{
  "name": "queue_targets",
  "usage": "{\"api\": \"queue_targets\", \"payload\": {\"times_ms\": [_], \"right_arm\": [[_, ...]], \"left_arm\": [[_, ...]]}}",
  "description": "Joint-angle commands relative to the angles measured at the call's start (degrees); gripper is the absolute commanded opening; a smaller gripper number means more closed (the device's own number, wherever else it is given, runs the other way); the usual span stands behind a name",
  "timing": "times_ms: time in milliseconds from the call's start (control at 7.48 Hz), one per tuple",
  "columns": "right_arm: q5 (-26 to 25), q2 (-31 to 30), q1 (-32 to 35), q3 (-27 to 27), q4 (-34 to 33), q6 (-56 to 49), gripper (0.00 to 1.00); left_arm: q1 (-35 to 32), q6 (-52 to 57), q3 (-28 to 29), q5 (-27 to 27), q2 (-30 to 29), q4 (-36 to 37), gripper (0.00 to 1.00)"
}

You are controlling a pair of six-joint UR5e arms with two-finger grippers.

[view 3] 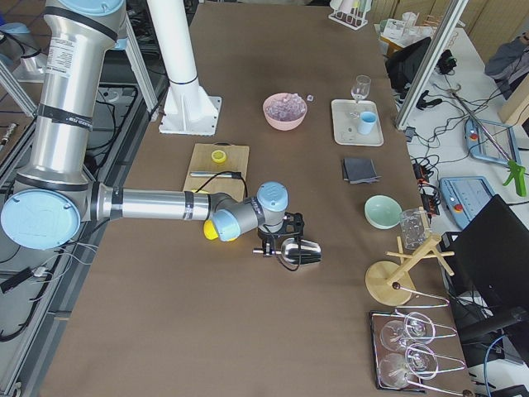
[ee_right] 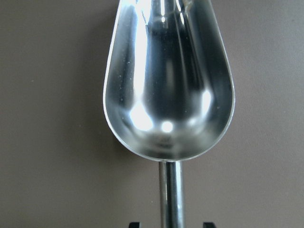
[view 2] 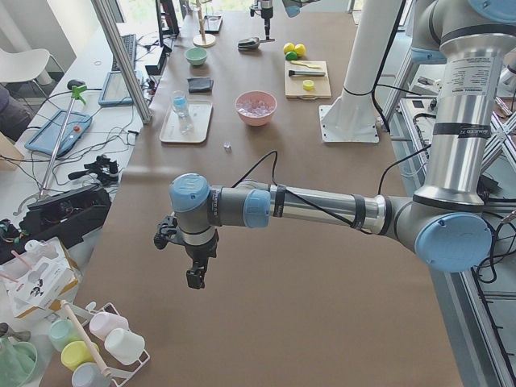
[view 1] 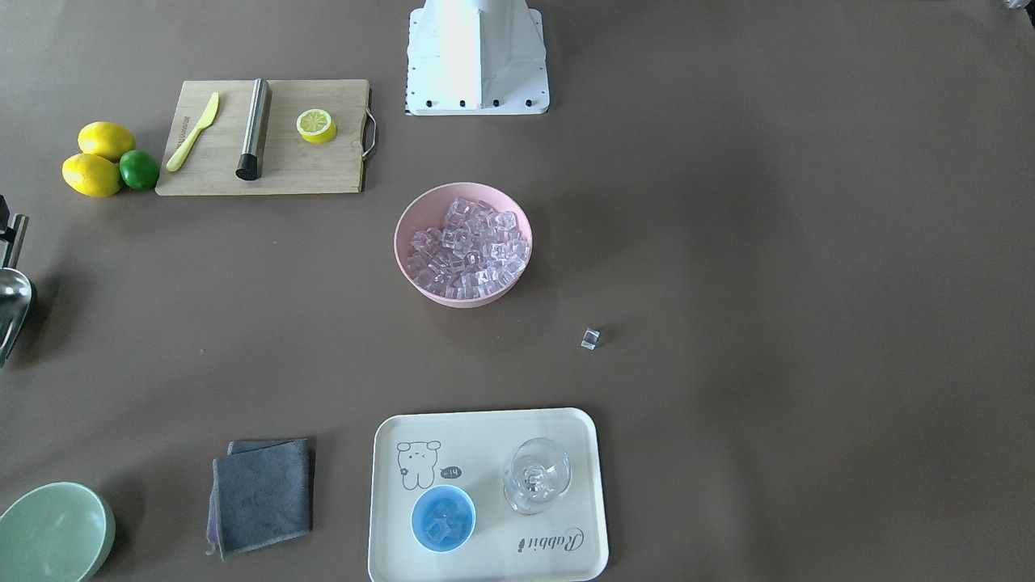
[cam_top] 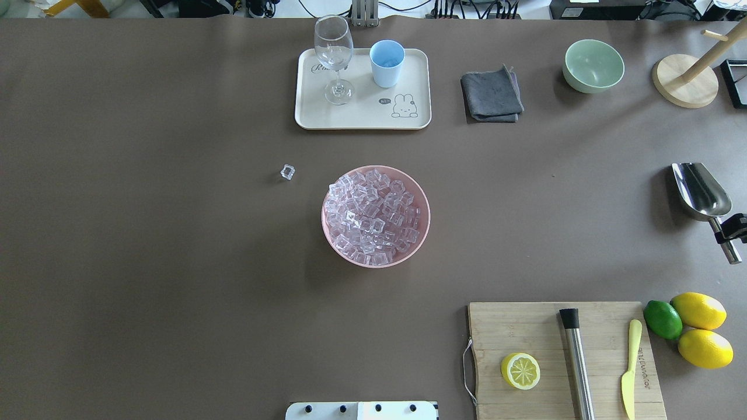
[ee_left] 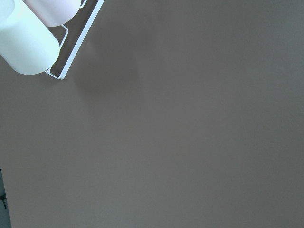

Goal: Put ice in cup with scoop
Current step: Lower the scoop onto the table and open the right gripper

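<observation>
front view: scoop (view 1: 11, 303) at left edge. ice (view 1: 467, 246) fills the bowl (view 1: 485, 301) at centre. cup (view 1: 442, 517) stands on the tray (view 1: 485, 436), bottom centre, with some cubes inside.
overhead: right gripper (cam_top: 730, 228) open around the scoop handle at right edge.
left side view: left gripper (view 2: 194, 278) at lower left; its opening cannot be told.

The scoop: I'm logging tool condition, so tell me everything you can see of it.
The scoop is polished, mirror-bright steel: a deep rounded bowl, open at the front, on a thin round handle. Its hollow faces up and holds nothing. The right pincer is open around the handle just behind the bowl part; nothing grips it. It seems to rest on the bare brown table on the robot's right, well apart from the pink bowl.
</observation>
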Motion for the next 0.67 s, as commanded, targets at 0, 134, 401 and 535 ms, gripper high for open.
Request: {"api": "queue_targets", "payload": {"times_ms": [0,134,401,535], "right_arm": [[0.10,-0.47,1.69,1.08,-0.30,-0.43,0.90],[0.62,-0.74,2.92,1.08,-0.48,-0.87,0.99],[2.56,-1.79,7.65,0.82,-0.92,-6.21,0.99],[3.17,-2.75,10.12,0.73,-1.70,-10.85,0.99]], "left_arm": [[0.05,0.10,0.11,0.00,0.01,0.00,0.99],[0.05,0.10,0.02,0.00,0.01,0.00,0.99],[0.05,0.01,-0.07,0.00,-0.08,0.00,0.99],[0.05,0.01,0.02,0.00,-0.08,0.00,0.99]]}}
